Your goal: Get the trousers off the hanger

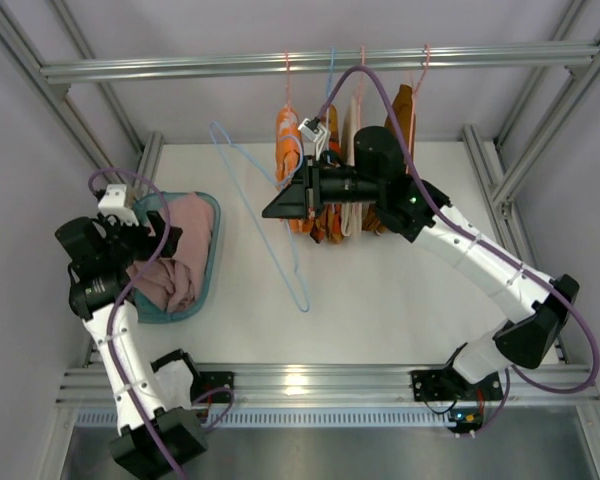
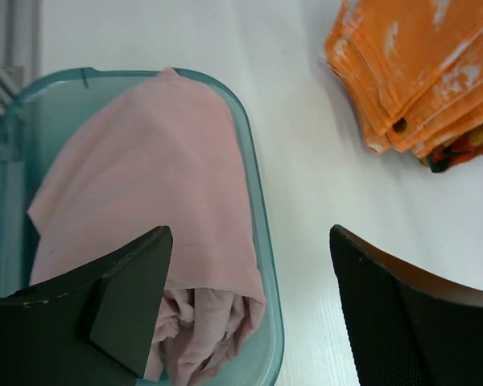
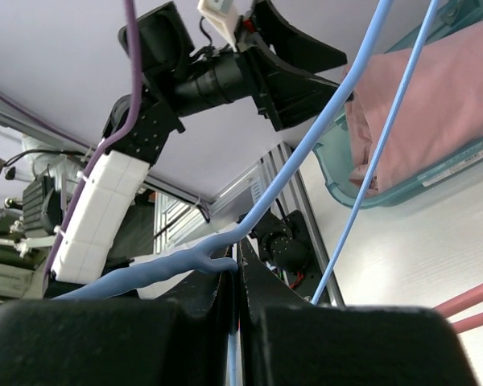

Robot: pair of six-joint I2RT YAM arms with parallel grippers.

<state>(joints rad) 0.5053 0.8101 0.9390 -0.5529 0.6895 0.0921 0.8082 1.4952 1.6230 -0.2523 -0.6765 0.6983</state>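
Pink trousers (image 2: pixel 145 177) lay bunched in the teal basket (image 2: pixel 260 241) under the left jaws (spread wide, empty), while the right jaws clamped the blue hanger (image 3: pixel 306 153), partly hiding the hanging orange trousers (image 1: pixel 286 150).

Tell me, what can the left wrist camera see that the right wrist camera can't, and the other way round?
Only the left wrist view shows an orange garment, at its top right. Only the right wrist view shows the blue hanger clamped in the shut right gripper, and two pink wires in its lower right corner. Both show the pink trousers lying in the teal tub, and the left gripper, whose fingers stand wide apart in its own view.
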